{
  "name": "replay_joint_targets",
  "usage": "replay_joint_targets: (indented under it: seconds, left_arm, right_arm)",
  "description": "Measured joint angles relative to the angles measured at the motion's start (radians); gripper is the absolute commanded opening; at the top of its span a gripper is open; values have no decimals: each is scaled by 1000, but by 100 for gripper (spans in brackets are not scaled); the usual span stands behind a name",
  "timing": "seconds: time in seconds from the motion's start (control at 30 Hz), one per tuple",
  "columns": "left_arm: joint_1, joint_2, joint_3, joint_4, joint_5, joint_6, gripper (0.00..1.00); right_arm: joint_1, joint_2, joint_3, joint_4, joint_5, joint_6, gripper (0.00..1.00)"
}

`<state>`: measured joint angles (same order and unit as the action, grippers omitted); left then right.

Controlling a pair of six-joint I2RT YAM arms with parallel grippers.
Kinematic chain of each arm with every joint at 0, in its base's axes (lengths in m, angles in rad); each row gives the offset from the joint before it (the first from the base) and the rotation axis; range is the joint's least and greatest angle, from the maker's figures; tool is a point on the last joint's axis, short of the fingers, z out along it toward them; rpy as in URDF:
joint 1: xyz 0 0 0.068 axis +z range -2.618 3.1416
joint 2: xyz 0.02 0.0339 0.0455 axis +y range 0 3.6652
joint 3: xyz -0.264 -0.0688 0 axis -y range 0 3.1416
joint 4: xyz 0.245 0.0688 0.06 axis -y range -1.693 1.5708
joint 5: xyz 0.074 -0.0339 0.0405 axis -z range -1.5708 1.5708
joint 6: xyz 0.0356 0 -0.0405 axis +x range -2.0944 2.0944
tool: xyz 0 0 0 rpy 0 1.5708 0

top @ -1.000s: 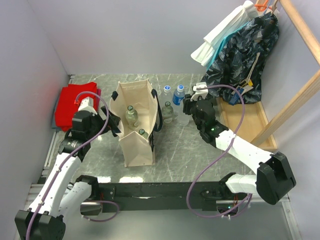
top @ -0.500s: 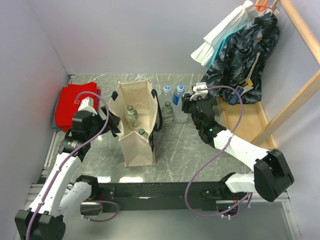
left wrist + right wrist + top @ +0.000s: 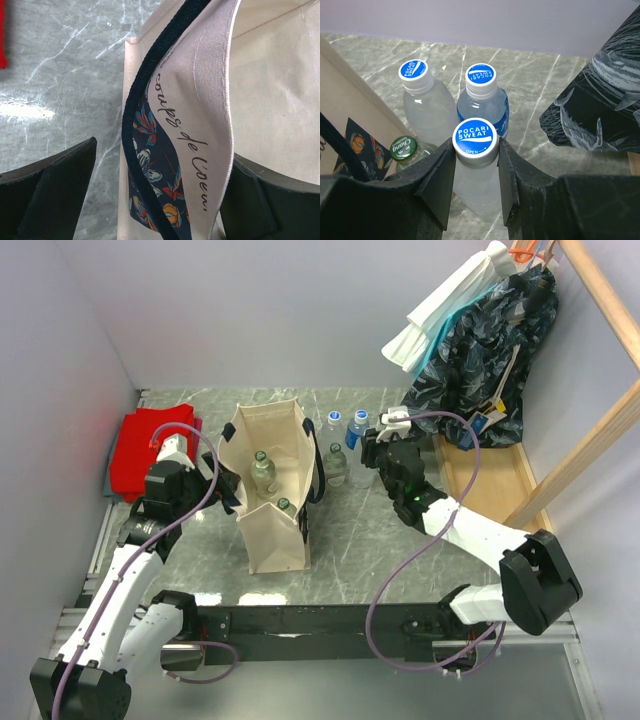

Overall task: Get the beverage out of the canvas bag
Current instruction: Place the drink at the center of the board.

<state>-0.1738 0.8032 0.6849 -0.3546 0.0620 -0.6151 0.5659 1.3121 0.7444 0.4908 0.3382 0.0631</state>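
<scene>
Bag: the canvas bag (image 3: 270, 490) stands upright on the tabletop (image 3: 400, 550), left of centre, mouth open; in the left wrist view its wall and navy strap (image 3: 150, 100) run between the gripper fingers.
Drinks in the bag: two green-capped bottles (image 3: 262, 468) show through the open mouth — whether more lie beneath, I cannot tell.
Drinks outside: just right of the bag stand three blue-capped bottles and one green-capped bottle (image 3: 403, 148); the green cap stands closest to the bag wall.
Left gripper: the left gripper (image 3: 150, 200) is spread wide around the bag's edge; its pads do not clearly press the cloth, so it looks like a loose brace, not a clamp.
Right gripper: the right gripper (image 3: 475, 165) sits closed around the neck of the nearest blue-capped bottle (image 3: 475, 150), fingers touching it just under the cap.
Step in hand: by my reading, this bottle is being set down among the others.
Next move: it calls for parting the fingers, lifting straight up clear of the caps, then reaching back into the bag — two bottles remain.
Risk: the bottles stand close together; a sideways pull could topple one.
</scene>
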Motion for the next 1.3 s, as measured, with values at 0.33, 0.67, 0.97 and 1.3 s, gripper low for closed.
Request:
replay_joint_targets:
  seconds: [0.33, 0.67, 0.97, 1.3]
  left_arm:
    - [0, 0, 0, 0, 0, 1, 99]
    - [0, 0, 0, 0, -7, 1, 99]
    - [0, 0, 0, -1, -7, 1, 99]
    - [0, 5, 0, 0, -8, 1, 100]
  right_arm:
    - [0, 28, 0, 13, 0, -1, 0]
    - [0, 70, 0, 35, -3, 3, 0]
    - [0, 72, 0, 40, -6, 9, 0]
    - [0, 82, 4, 45, -1, 24, 20]
